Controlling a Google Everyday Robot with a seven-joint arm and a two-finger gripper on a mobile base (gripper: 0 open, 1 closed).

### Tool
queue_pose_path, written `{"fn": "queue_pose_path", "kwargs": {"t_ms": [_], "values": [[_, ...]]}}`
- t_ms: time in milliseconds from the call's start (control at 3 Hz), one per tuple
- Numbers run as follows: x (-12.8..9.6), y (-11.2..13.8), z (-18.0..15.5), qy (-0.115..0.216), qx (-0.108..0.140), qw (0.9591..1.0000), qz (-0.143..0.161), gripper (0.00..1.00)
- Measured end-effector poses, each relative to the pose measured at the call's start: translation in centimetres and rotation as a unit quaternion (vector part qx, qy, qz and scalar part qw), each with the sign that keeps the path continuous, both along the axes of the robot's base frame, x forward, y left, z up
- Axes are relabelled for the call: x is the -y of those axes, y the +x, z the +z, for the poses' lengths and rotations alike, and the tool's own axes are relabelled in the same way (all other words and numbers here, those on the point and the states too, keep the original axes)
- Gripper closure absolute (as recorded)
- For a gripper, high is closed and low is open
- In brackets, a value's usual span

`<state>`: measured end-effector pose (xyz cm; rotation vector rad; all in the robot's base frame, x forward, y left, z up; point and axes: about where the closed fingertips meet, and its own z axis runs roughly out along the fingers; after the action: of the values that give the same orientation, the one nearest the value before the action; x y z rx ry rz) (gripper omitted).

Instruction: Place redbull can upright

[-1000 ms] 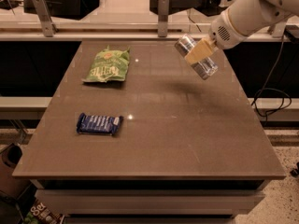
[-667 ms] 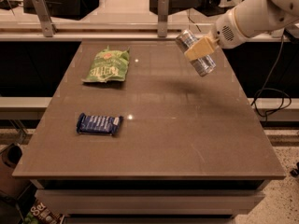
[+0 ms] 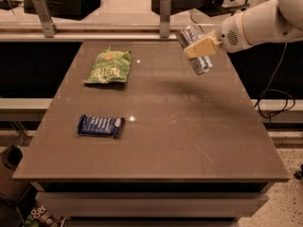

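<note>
I have my gripper [image 3: 199,48] up over the table's [image 3: 189,126] far right part. Its tan fingers [image 3: 204,45] are clasped on the can [image 3: 202,64], and the arm [image 3: 258,22] behind them is white with a tan band. The can is silver, with faint blue-grey patterning on its side and a shiny end. The table is a matt grey-brown, crossed by a faint grid of thin lines, with a few bright glints. The bag [image 3: 108,66] is green with pale lettering. The bar [image 3: 100,125] is dark blue with white print.
</note>
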<state>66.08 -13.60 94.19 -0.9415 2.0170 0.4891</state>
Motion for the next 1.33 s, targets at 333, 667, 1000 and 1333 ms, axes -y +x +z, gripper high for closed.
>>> {"fn": "queue_pose_path", "kwargs": {"t_ms": [333, 667, 1000, 1333], "values": [[-0.7, 0.2, -0.4, 0.035, 0.023, 0.9991, 0.002, 1.0], [-1.7, 0.6, -1.1, 0.07, 0.042, 0.9966, 0.009, 1.0], [-2.4, 0.9, -1.7, 0.105, 0.06, 0.9926, 0.013, 1.0], [-3.1, 1.5, -2.3, 0.135, 0.072, 0.988, 0.018, 1.0]]}}
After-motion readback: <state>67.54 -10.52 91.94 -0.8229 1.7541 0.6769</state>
